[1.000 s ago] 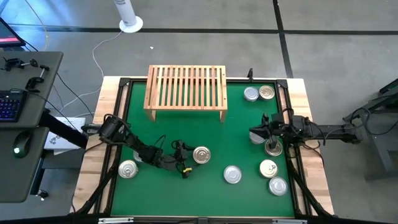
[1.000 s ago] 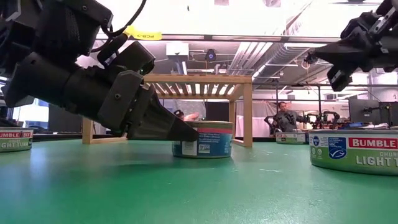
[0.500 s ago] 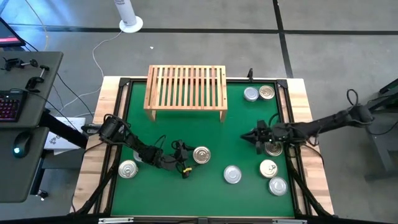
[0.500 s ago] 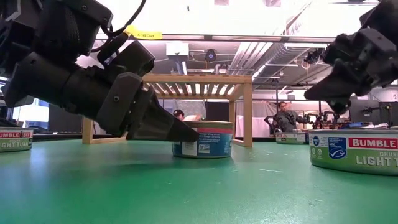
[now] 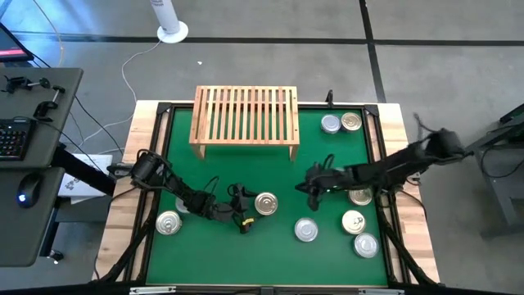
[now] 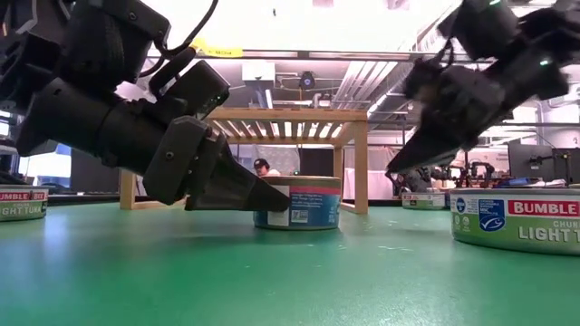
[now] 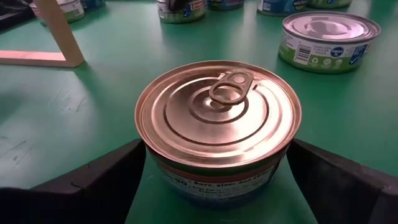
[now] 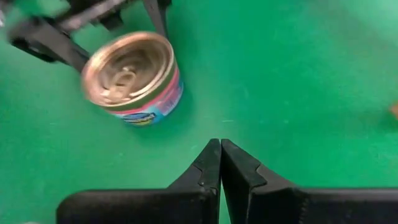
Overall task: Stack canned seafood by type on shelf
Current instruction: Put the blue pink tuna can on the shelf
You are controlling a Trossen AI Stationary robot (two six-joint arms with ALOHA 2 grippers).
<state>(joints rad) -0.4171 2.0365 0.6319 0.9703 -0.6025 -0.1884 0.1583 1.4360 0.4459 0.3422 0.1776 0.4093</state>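
Observation:
A gold-lidded tin (image 7: pixel 217 115) stands upright on the green mat (image 5: pixel 246 254), left of the table's middle. My left gripper (image 5: pixel 255 206) lies low beside it, open, one finger on each side of the tin (image 6: pixel 299 201). My right gripper (image 8: pixel 221 152) is shut and holds nothing. It hangs above the mat just right of that tin (image 8: pixel 130 78), pointing down toward it (image 5: pixel 304 189). The light-wood shelf (image 5: pixel 246 119) stands at the far edge with nothing on its slats. Other tins sit at the right (image 5: pixel 353 221) and near left (image 5: pixel 169 222). My left gripper has its two fingers (image 7: pixel 118 174) close against opposite sides of the gold tin's wall, coming in nearly level from the table's left. I cannot tell whether they touch it. The tin sits flat on the mat.
Two tins (image 5: pixel 341 123) stand at the far right corner. A silver one (image 5: pixel 306 230) sits near the middle front, and more (image 5: pixel 366 244) along the right edge. One tin (image 5: pixel 360 197) lies partly under my right arm. Bare mat spreads before the shelf.
My right gripper has swept from the table's right edge toward its middle, sinking a good deal and tipping downward, and now hangs close to the gold tin. It has stayed shut. My left gripper has kept its place around the tin.

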